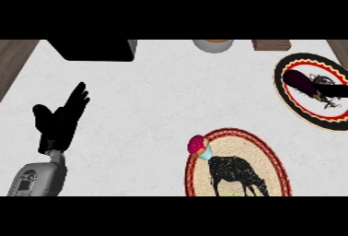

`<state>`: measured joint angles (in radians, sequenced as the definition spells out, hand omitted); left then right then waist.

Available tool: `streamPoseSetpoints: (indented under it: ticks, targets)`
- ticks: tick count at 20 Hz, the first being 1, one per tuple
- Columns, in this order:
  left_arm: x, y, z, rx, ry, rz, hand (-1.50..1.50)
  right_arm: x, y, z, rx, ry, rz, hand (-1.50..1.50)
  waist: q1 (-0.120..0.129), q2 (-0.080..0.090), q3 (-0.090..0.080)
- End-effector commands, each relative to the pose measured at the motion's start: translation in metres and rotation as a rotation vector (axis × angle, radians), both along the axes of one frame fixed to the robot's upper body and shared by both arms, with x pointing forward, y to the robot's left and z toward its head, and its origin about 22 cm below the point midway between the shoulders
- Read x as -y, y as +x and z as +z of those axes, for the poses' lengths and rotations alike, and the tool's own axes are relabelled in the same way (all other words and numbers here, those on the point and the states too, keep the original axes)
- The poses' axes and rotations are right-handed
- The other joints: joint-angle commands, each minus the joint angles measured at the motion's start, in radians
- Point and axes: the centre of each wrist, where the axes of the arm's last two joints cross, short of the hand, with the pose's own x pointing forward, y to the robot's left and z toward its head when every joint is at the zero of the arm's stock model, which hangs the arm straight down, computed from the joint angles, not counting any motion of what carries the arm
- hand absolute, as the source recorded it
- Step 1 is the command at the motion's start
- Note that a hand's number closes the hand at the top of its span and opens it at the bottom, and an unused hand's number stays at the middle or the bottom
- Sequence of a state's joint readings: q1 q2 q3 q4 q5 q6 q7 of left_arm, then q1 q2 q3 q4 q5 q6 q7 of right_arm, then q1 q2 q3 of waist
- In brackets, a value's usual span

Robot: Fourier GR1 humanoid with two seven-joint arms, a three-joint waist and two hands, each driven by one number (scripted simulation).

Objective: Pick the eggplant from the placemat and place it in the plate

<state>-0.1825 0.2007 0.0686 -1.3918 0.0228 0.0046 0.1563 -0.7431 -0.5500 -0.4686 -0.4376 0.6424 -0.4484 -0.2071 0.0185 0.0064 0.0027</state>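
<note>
The dark purple eggplant (300,80) lies tilted inside the plate (288,94), a round plate with a black, red and yellow rim at the far right. Only a black strip of my right hand (334,92) shows. It comes in from the right edge over the plate, with straight fingers that end at the eggplant's lower right end. The round woven placemat (268,152) with a black animal figure lies at the lower middle. My left hand (60,120) rests open at the left with its fingers up, far from both.
A small pink and teal object (198,146) sits on the placemat's left rim. At the counter's back edge are a black box (95,50), a grey bowl (213,45) and a brown block (271,44). Wooden strips border the white counter at both sides.
</note>
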Motion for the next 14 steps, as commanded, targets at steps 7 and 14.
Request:
streamPoseSetpoints:
  ticks: [7,14]
  targets:
    - [-0.015,-0.006,0.005,-0.012,0.008,0.027,0.00,-0.010,0.017,0.051,0.326,0.301,0.109,-1.50,-0.025,-0.012,-0.003]
    - [-0.005,-0.006,0.002,-0.014,-0.003,0.026,0.00,0.015,-0.004,0.039,0.283,0.576,0.203,-1.50,-0.022,-0.008,-0.003]
